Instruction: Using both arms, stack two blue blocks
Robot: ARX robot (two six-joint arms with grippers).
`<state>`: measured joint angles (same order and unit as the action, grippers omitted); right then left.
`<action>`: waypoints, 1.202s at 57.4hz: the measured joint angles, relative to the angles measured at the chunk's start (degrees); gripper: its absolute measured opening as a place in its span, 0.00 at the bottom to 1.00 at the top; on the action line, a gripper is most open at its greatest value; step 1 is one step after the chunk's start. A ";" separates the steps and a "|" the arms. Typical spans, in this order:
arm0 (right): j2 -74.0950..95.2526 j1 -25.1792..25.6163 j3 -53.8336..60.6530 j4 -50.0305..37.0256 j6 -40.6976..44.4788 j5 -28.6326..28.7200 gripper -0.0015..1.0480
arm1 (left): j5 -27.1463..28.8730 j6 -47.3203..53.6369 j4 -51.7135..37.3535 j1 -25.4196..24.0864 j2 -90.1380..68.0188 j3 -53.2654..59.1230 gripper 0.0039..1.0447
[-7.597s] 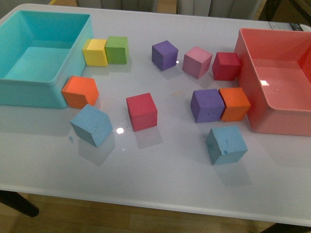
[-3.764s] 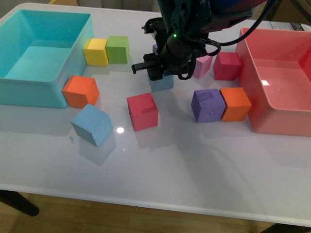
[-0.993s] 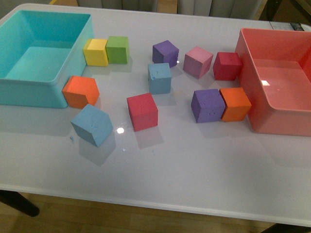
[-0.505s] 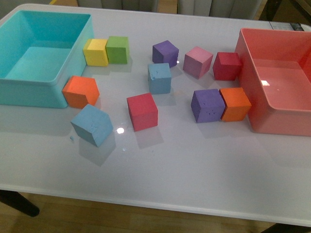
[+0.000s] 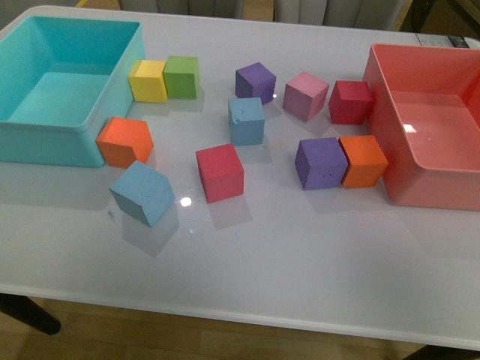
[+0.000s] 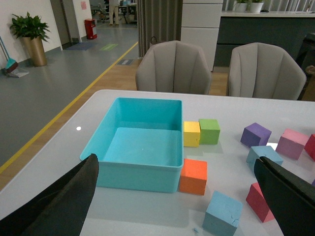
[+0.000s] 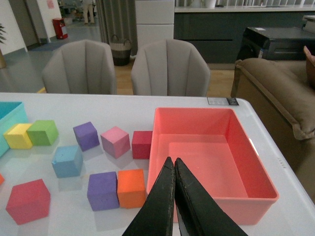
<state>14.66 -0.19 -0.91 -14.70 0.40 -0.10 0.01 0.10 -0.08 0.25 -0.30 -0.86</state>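
Note:
One blue block stands in the middle of the table, beyond the red cube; it also shows in the left wrist view and the right wrist view. The other blue block sits turned at the front left, in front of the orange cube, and shows in the left wrist view. Neither arm shows in the front view. My left gripper is open and empty, high above the table. My right gripper is shut and empty, raised over the pink bin's side.
A turquoise bin stands at the left, a pink bin at the right. Yellow, green, orange, red, purple, pink, dark red, purple and orange cubes lie between them.
The right arm carried one blue block from the front right to the middle of the table, set it down and withdrew out of the front view. Nothing has moved in the last second.

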 joint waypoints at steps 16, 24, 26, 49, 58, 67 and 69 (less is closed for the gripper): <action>-4.11 0.00 0.00 4.13 0.00 0.00 0.02 | 0.00 0.00 0.00 0.00 0.00 0.00 0.92; -13.44 0.00 0.00 14.19 0.00 0.02 0.02 | 0.00 0.02 0.00 0.00 0.00 0.00 0.92; -13.99 0.00 0.00 14.36 0.00 0.02 0.02 | 0.00 0.02 0.00 0.00 0.00 0.00 0.92; -14.34 0.00 0.00 14.62 0.00 0.00 0.18 | 0.00 0.00 0.00 0.00 0.00 0.00 0.92; -14.34 0.00 0.00 14.62 0.00 0.00 0.48 | 0.00 0.00 0.00 0.00 0.00 0.00 0.92; -14.34 0.00 0.00 14.62 0.00 0.00 0.78 | 3.39 0.07 2.16 0.83 -1.44 -0.70 0.92; -14.36 0.00 0.00 14.62 -0.02 0.02 0.83 | 9.60 0.24 7.48 2.93 -4.39 -2.78 0.92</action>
<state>0.30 -0.19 -0.91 -0.08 0.38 -0.08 9.61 0.34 7.40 3.18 -4.69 -3.64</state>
